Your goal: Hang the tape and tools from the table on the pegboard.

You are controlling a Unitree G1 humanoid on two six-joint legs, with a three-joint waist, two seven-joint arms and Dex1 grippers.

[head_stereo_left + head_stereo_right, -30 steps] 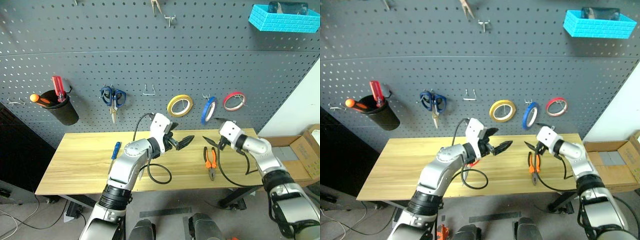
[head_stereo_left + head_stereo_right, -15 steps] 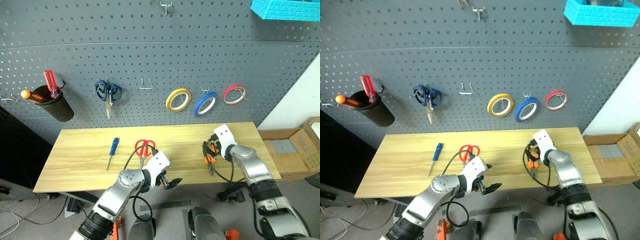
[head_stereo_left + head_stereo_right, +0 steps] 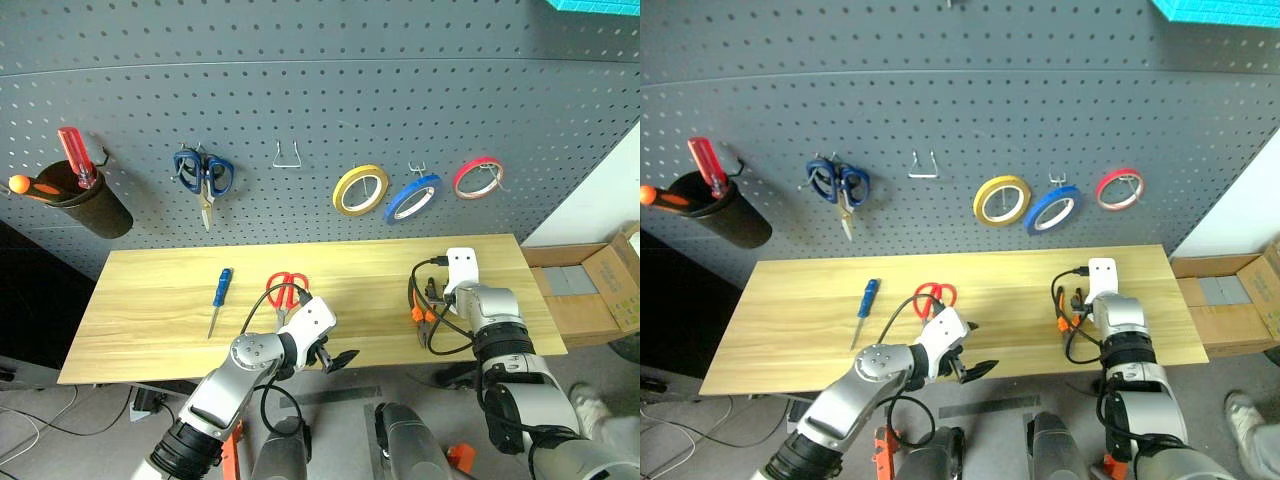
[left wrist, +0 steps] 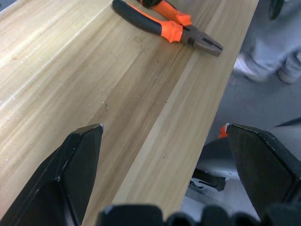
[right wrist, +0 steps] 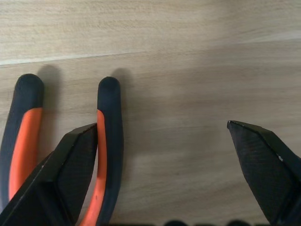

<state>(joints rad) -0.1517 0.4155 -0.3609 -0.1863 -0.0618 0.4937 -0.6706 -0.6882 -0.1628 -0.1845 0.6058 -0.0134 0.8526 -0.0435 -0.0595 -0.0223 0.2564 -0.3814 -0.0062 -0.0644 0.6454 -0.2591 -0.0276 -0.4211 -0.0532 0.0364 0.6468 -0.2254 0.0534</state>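
Thin blue tape roll [image 3: 412, 198] hangs on a metal hook on the dark grey perforated pegboard [image 3: 300, 90], between the yellow tape roll [image 3: 360, 188] and the red tape roll [image 3: 477, 177], above the right end of the light wood-plank desk [image 3: 150, 310].

Orange-and-black-handled pliers [image 3: 424, 318] lie flat on the desk near its right end, below the blue tape roll; in the left wrist view the steel nose sits close to the desk's front edge.

Red-handled scissors with steel blades [image 3: 283, 294] lie on the desk left of the pliers, about mid-desk. Small blue-handled screwdriver [image 3: 218, 299] lies just left of the scissors, well apart from the pliers.

Right hand [image 5: 160, 155] is right over the pliers' handle ends, fingers spread wide; one black finger [image 5: 70, 174] overlaps the nearer handle in the right wrist view, contact cannot be told. Nothing gripped.

Left hand [image 3: 330, 357] hangs at the desk's front edge, just in front of the scissors, well left of the pliers, fingers wide apart and empty.

On the pegboard left of the pliers' column: bare metal hook [image 3: 288, 155], blue-handled scissors [image 3: 203, 177], then a black cup [image 3: 85, 205] at far left holding a red-handled screwdriver [image 3: 72, 155] and an orange-handled one [image 3: 28, 187].

Cardboard box [image 3: 600, 295] sits right of the desk.
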